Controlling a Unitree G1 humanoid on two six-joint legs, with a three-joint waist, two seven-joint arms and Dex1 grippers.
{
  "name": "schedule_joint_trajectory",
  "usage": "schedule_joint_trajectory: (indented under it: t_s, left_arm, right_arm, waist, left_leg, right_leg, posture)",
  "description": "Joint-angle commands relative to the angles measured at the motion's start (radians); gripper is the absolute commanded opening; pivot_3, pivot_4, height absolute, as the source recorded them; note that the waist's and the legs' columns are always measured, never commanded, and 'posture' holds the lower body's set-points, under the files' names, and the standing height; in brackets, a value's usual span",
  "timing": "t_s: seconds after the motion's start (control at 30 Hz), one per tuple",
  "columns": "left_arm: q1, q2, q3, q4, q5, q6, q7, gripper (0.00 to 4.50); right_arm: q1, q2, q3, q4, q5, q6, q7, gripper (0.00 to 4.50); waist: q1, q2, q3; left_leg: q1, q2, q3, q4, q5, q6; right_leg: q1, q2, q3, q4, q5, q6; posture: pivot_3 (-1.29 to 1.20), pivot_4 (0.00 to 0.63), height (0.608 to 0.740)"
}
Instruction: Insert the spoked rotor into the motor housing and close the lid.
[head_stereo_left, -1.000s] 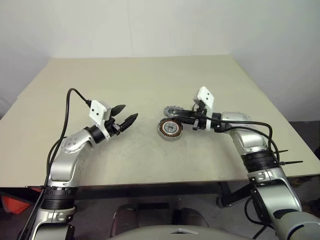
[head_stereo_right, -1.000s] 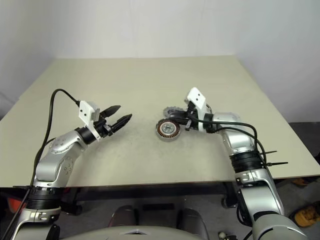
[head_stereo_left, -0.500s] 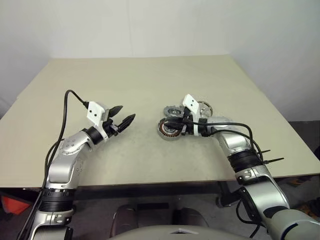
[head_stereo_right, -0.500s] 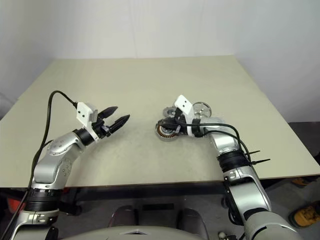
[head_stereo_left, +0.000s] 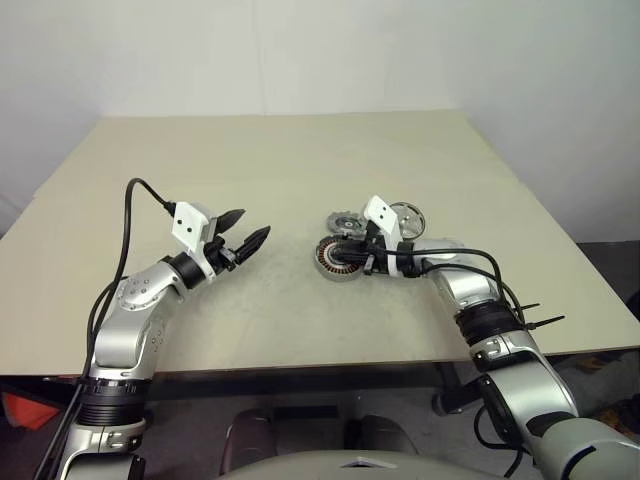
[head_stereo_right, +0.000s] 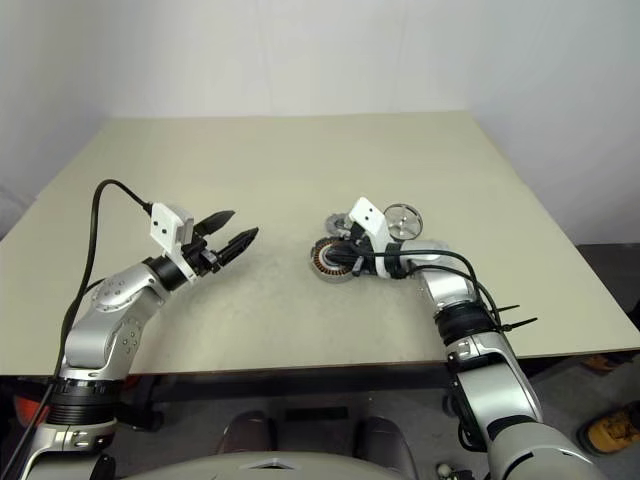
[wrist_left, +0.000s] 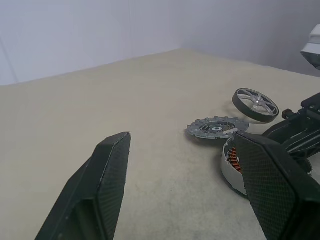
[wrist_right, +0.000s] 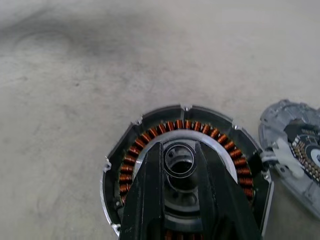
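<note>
At the centre of the head view we see the right gripper (head_stereo_left: 350, 256) reaching in low from the right over the motor housing (head_stereo_left: 338, 259), fingers nearly closed around a small dark ring (wrist_right: 179, 161) above its hub. The left gripper (head_stereo_left: 246, 232) hovers at mid-left, fingers spread and empty. Our left wrist view shows the spoked rotor (wrist_left: 254, 104) tilted just behind the housing, beside a flat toothed disc (wrist_left: 217, 128).

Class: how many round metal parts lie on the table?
3. A short round housing with copper windings sits mid-table; a flat grey notch-rimmed disc lies just behind it; a grey spoked wheel is right of that disc. None seems hidden.
</note>
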Motion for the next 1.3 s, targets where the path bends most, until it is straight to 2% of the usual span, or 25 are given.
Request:
schedule_joint_trajectory:
  t_s: [0.03, 0.4, 0.47, 0.73, 1.0, 1.1, 1.17, 1.3]
  left_arm:
    - [-0.012, 0.013, 0.017, -0.032, -0.009, -0.005, 0.006, 3.46]
    - [-0.010, 0.011, 0.016, -0.030, -0.005, -0.011, 0.012, 3.46]
    - [-0.009, 0.011, 0.016, -0.031, -0.004, -0.012, 0.013, 3.46]
    - [-0.010, 0.011, 0.015, -0.024, -0.003, -0.013, 0.011, 3.46]
    - [-0.009, 0.008, 0.014, -0.024, 0.000, -0.013, 0.015, 3.46]
    - [-0.008, 0.008, 0.014, -0.027, 0.001, -0.013, 0.018, 3.46]
    - [-0.007, 0.008, 0.014, -0.028, 0.001, -0.012, 0.020, 3.46]
    - [-0.003, 0.011, 0.016, -0.031, 0.000, -0.012, 0.022, 3.46]
  right_arm:
    - [-0.027, -0.005, -0.008, 0.012, -0.008, -0.027, -0.005, 0.55]
    - [-0.024, -0.017, -0.005, 0.022, -0.004, -0.029, 0.034, 0.55]
    - [-0.012, -0.019, -0.004, -0.001, -0.007, -0.049, 0.036, 1.26]
    - [-0.013, -0.005, -0.023, -0.056, 0.024, -0.043, 0.043, 1.26]
    - [-0.051, 0.023, -0.048, -0.009, 0.032, -0.032, -0.006, 1.26]
    - [-0.056, 0.027, -0.047, 0.004, 0.035, -0.037, 0.002, 0.67]
    - [-0.056, 0.028, -0.043, 0.010, 0.026, -0.045, -0.002, 0.04]
    - [-0.050, 0.025, -0.034, 0.000, 0.017, -0.058, 0.000, 0.04]
  waist:
    - [0.000, 0.000, 0.000]
    - [0.000, 0.000, 0.000]
    - [0.001, 0.000, 0.000]
    - [-0.001, 0.000, 0.000]
    - [-0.001, 0.000, 0.000]
    - [-0.001, 0.000, 0.000]
    - [-0.001, 0.000, 0.000]
    - [-0.001, 0.000, 0.000]
  left_leg:
    - [0.000, 0.000, 0.000, 0.000, 0.000, 0.000]
    - [0.000, 0.000, 0.000, 0.000, 0.000, 0.000]
    - [0.000, 0.000, 0.000, 0.000, 0.000, 0.000]
    - [0.000, 0.000, 0.000, 0.000, 0.000, 0.000]
    - [0.000, 0.000, 0.000, 0.000, 0.000, 0.000]
    - [0.000, 0.000, 0.000, 0.000, 0.000, 0.000]
    - [0.000, 0.000, 0.000, 0.000, 0.000, 0.000]
    - [0.000, 0.000, 0.000, 0.000, 0.000, 0.000]
  right_leg:
    - [0.000, 0.000, 0.000, 0.000, 0.000, 0.000]
    - [0.000, 0.000, 0.000, 0.001, 0.000, 0.000]
    - [0.000, 0.000, 0.000, 0.001, 0.000, 0.000]
    - [0.000, 0.000, 0.000, 0.001, 0.000, 0.000]
    - [0.000, 0.000, 0.000, 0.001, 0.000, 0.000]
    - [0.000, 0.000, 0.000, 0.001, 0.000, 0.000]
    - [0.000, 0.000, 0.000, 0.001, 0.000, 0.000]
    - [0.000, 0.000, 0.000, 0.001, 0.000, 0.000]
  posture:
    - [0.00, 0.000, 0.740]
    - [0.00, 0.000, 0.740]
    - [0.00, 0.000, 0.740]
    - [0.00, 0.000, 0.740]
    - [0.00, 0.000, 0.740]
    - [0.00, 0.000, 0.740]
    - [0.00, 0.000, 0.740]
    - [0.00, 0.000, 0.740]
